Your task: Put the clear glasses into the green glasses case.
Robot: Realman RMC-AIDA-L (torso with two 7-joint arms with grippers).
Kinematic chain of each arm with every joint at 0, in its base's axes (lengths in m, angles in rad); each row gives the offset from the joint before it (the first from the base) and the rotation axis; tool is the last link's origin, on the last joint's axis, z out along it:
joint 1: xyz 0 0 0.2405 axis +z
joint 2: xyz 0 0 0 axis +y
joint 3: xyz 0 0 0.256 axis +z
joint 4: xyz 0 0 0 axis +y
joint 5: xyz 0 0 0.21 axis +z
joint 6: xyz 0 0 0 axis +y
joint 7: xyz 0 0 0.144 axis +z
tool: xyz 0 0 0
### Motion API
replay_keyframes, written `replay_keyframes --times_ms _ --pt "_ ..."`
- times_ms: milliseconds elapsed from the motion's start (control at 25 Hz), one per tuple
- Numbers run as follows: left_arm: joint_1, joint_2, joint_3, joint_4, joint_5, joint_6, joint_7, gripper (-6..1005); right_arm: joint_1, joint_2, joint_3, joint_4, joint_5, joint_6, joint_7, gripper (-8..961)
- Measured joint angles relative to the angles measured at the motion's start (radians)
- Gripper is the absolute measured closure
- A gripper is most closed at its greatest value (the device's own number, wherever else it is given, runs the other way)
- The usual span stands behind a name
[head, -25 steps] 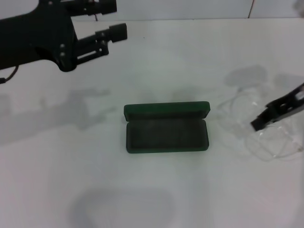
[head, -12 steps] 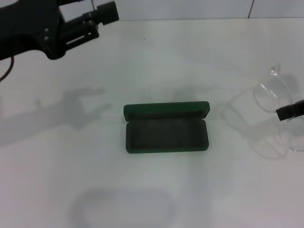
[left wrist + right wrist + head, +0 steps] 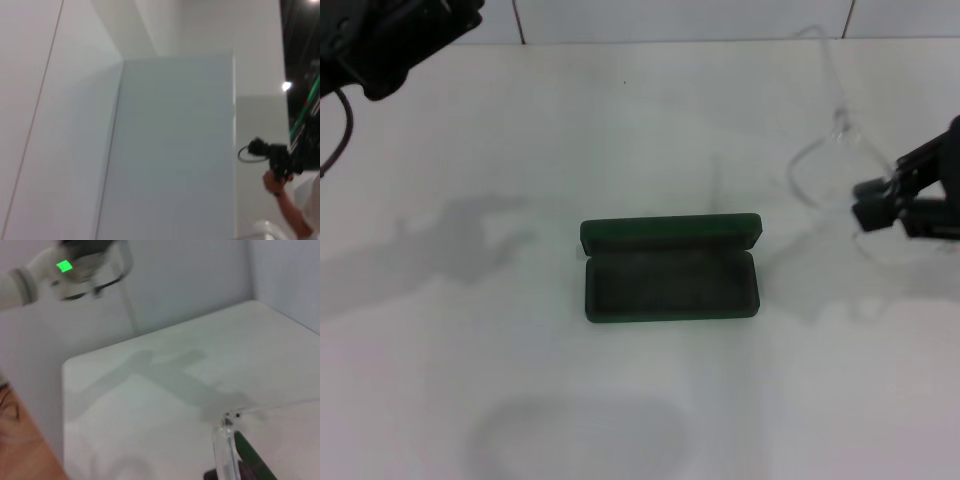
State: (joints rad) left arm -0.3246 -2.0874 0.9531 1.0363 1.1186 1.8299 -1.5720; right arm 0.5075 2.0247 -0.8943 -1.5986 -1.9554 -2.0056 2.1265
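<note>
Your right hand (image 3: 876, 205) is shut on the clear glasses (image 3: 825, 150) up off the table (image 3: 640, 400), and the open green glasses case (image 3: 671, 268) lies at its nine o'clock, long side pointing from three to nine.

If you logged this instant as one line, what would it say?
right gripper: holds clear glasses aloft, right of case | green glasses case: open, empty | left gripper: partly in view, top left

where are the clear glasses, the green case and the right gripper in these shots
clear glasses (image 3: 820, 165), head view, on the lens rim above the table
green glasses case (image 3: 670, 285), head view, on the open dark-lined tray
right gripper (image 3: 876, 214), head view, between its black fingertips at the glasses
</note>
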Motion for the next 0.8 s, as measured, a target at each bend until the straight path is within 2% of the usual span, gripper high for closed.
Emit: replay_keyframes --times_ms 480,800 --pt "-0.009 0.000 0.056 -0.095 -0.012 0.004 0.012 569 -0.046 0.002 -0.286 -0.021 0.024 0.242 -0.295 836" --pt "-0.012 0.003 0.056 -0.139 0.031 0.004 0.069 571 -0.091 0.003 -0.415 0.032 0.171 0.409 -0.568 836"
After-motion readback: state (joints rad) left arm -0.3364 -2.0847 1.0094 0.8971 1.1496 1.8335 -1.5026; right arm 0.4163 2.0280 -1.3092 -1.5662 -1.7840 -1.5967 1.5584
